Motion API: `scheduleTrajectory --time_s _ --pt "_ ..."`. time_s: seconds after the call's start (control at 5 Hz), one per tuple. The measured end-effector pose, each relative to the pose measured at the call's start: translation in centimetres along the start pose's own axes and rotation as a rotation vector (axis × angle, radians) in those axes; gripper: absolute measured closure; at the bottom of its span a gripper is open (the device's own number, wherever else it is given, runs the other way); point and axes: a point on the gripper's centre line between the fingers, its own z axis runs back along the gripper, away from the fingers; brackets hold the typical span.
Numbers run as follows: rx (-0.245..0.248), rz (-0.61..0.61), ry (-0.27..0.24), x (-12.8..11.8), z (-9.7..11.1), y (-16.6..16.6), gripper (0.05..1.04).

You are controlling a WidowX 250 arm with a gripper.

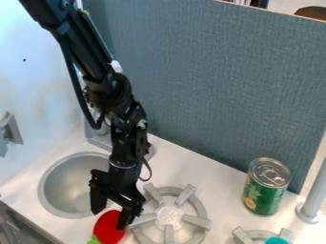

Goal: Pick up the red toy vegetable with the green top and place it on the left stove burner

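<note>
The near toy (109, 228) is showing red and green, the right-hand can (263, 193) is wearing green beneath silver, and the far panel (216, 81) is looking blue-grey.

A green can (265, 190) stands upright, right of a burner (169, 216) and round sink (65, 190)

- Upright behind the counter, a blue-gray partition (223, 86) with woven texture and a pale top edge.
- At left, a smooth whitish wall panel (38, 90), brightly lit, marked by one small dark spot, with a gray fitting (9, 132) low on it.
- Below, a white countertop (221, 209) with a round gray sink basin (66, 190) and two gray stove burners (168, 217).
- At right, a gray post (315, 195) on a round base.
- Beyond the partition, top right, a rounded brown shape (312, 12), too cropped to identify.
</note>
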Motion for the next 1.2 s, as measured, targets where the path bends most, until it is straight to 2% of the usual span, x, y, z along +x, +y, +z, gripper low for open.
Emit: scheduleTrajectory --time_s 0.2,0.4,0.6,0.8,1.0,1.2 --pt "-0.032 0.003 -0.002 0.0 -0.7 -0.5 0.095" --pt "-0.039 0.03 0.028 -0.2 -1.6 -0.1 0.155" --pt "-0.043 0.051 0.018 0.0 -1.6 0.5 0.414" --pt "-0.022 0.049 0.025 -0.3 -1.6 0.8 0.532" --pt "-0.025 0.045 -0.071 -1.9 2.8 0.8 0.594" --pt "-0.017 0.033 -0.13 -2.2 6.7 0.4 0.6"
